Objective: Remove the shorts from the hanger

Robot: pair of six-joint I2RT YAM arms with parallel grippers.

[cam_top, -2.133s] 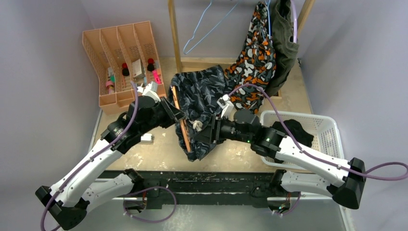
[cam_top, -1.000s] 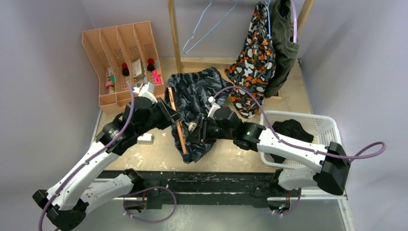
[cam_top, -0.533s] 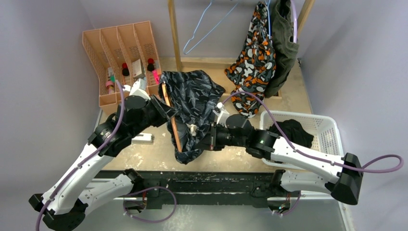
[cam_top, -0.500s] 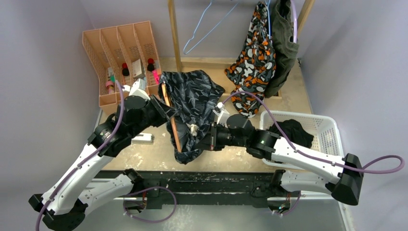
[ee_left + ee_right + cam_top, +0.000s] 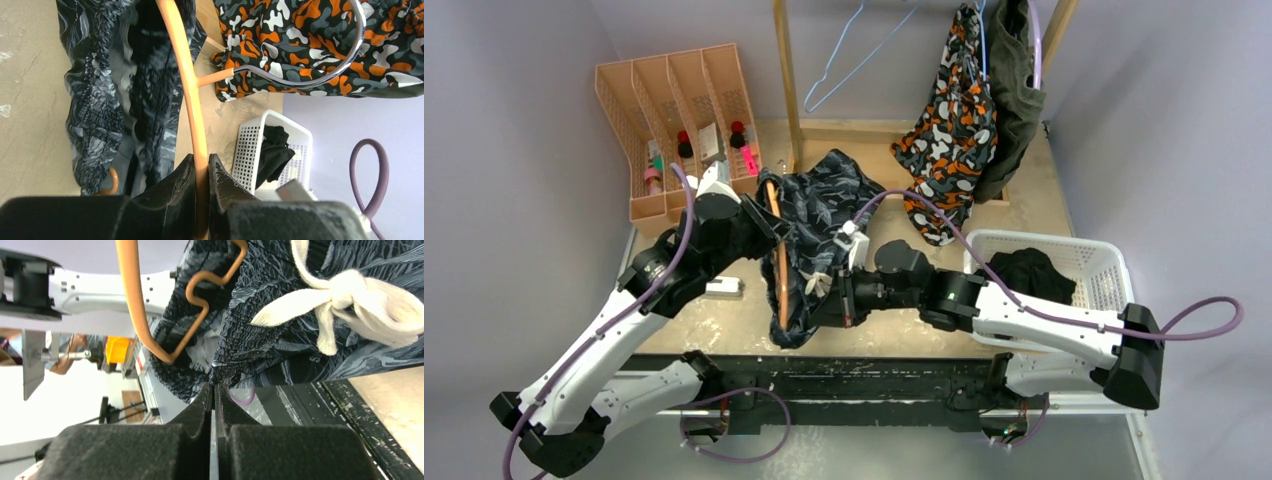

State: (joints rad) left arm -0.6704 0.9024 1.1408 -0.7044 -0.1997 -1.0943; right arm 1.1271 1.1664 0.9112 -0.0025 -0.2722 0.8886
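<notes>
Mid-table, between the two arms: dark blue-grey patterned shorts (image 5: pixel 819 230), bunched up and threaded on an orange hanger (image 5: pixel 776 270), with a white drawstring (image 5: pixel 345 305) knotted at the waistband. Hard to follow how much of the hanger lies inside the cloth; only one long arm, a notched end and the chrome hook in sight. Clamped on that long arm from the left: left gripper (image 5: pixel 201 167), jaws tight on the orange bar. Nipping a fold of the patterned fabric low on the near side: right gripper (image 5: pixel 214 390), pads pressed together with cloth caught at the tips, and in plain sight at the edge of the shorts in the overhead view. Behind, by the wooden rack (image 5: pixel 786 70): orange-white-black camouflage shorts (image 5: pixel 949 140) and olive green shorts (image 5: pixel 1016 90), tops cut off by the picture edge, their blue and purple hangers partly visible. Left of these, a blue wire hanger (image 5: pixel 844 55), its hook out of frame. To the right, plain black shorts (image 5: pixel 1024 272) heaped in a white basket (image 5: pixel 1109 265), partly covered by the right arm. Far left, a peach desk organiser (image 5: pixel 639 100) holding items too small to name.
</notes>
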